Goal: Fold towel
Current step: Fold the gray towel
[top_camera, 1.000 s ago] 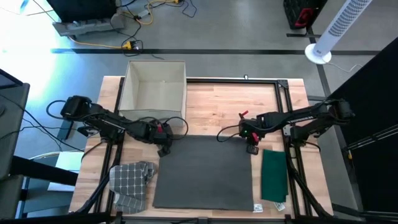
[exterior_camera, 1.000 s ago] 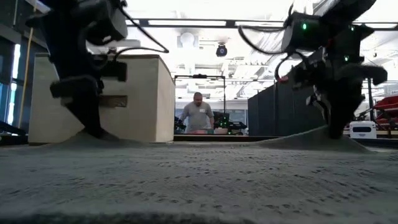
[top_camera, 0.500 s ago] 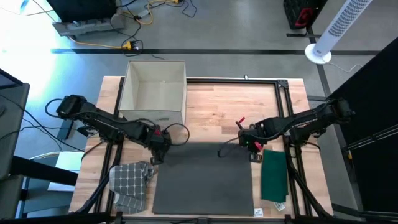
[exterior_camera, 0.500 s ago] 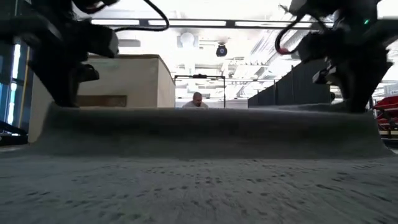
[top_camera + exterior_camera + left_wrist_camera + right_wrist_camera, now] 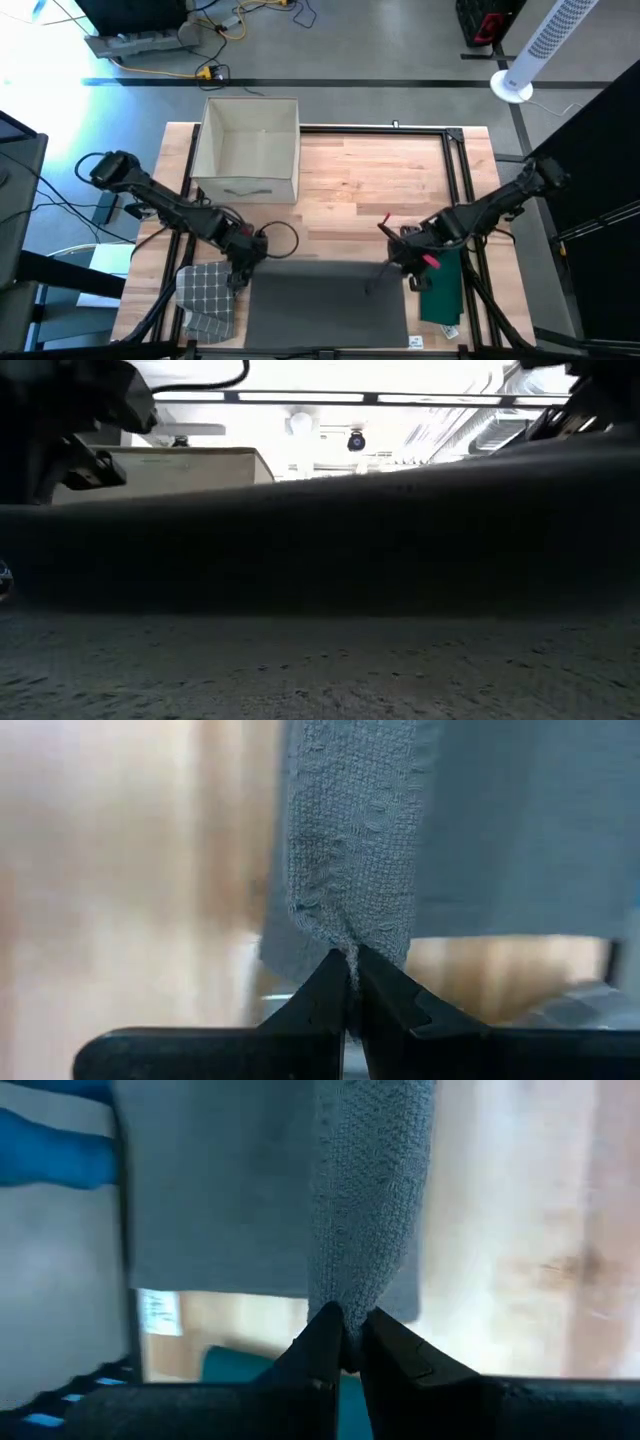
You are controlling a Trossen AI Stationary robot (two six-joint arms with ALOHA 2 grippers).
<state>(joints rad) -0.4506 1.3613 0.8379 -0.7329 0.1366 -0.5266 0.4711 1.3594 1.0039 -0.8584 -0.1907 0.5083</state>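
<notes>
- Grey towel [image 5: 325, 300] stretched between both grippers, far edge lifted above the wooden table [image 5: 360, 175].
- Left gripper [image 5: 350, 982] pinching one towel corner, checked cloth [image 5: 205, 298] just beside.
- Right gripper [image 5: 345, 1338] clamped on the other corner, green towel [image 5: 443, 295] alongside.

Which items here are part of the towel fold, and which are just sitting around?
In the job: grey towel; left gripper and right gripper, each shut on a towel corner.
Lying about: checked cloth, green cloth, cardboard box.
</notes>
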